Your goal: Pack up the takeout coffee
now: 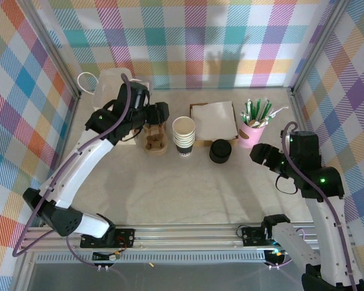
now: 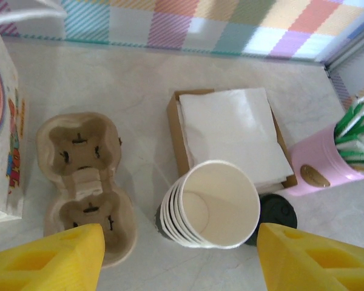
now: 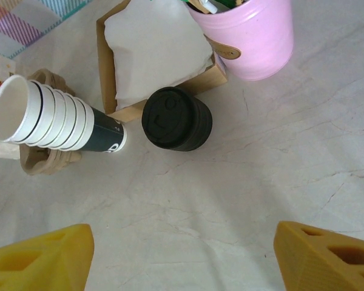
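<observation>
The two chunky yellow plastic fingers (image 2: pixel 48 257) of the left gripper (image 2: pixel 181 264) sit right up against the left wrist lens. They're spread wide with nothing pinched. Straight ahead at 12 o'clock from that gap is the stack of nested white paper cups (image 2: pixel 212 203). It has no lid on, thin rolled rims, and a smooth pale inside showing in the top cup. Neither finger touches it.

At the stack's 3 o'clock, tucked just beside it, is the stack of round black plastic lids (image 2: pixel 280 212), which look matte and slightly domed. Out at 10 o'clock from the jaws lies the brown moulded-pulp cup carrier (image 2: pixel 85 182), rough and fibrous, with two slotted wells. At 12 o'clock beyond the cups there's a shallow cardboard tray of white napkins (image 2: pixel 233 130), and at 2 o'clock a glossy pink plastic tumbler of green-and-white straws (image 2: pixel 327 167).

The right gripper (image 3: pixel 185 260) is also standing open, with just the pale marble-look tabletop (image 3: pixel 230 194) between its fingers. From there the lids are at 12 o'clock, well apart. The cups are at 10 o'clock, and a dark printed band shows on the bottom one.
</observation>
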### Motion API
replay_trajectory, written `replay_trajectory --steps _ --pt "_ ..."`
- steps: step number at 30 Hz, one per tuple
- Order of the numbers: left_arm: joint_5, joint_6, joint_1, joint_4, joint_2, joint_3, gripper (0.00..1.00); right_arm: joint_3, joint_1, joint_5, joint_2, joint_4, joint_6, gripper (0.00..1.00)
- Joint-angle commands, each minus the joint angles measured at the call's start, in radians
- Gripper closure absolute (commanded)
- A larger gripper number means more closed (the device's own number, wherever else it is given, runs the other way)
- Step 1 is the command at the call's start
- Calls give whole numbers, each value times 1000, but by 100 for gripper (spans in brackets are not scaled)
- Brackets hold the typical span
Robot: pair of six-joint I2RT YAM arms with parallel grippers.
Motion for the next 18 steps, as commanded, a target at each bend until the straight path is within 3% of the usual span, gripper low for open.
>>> replay_trajectory --steps 1,4,11,16,18 --pt "-48 -43 -3 -133 25 123 35 48 4 -33 -1 -67 -43 32" --pt "-74 -97 -3 -199 62 236 38 87 4 -69 8 -79 -42 38" --pt "-8 -197 -4 -334 152 416 46 147 4 -197 52 -107 19 37" --pt "87 -186 -3 -531 361 681 49 201 4 -272 136 -107 32 39" --pt "130 -188 -3 -645 466 811 51 226 4 -314 174 -107 32 46"
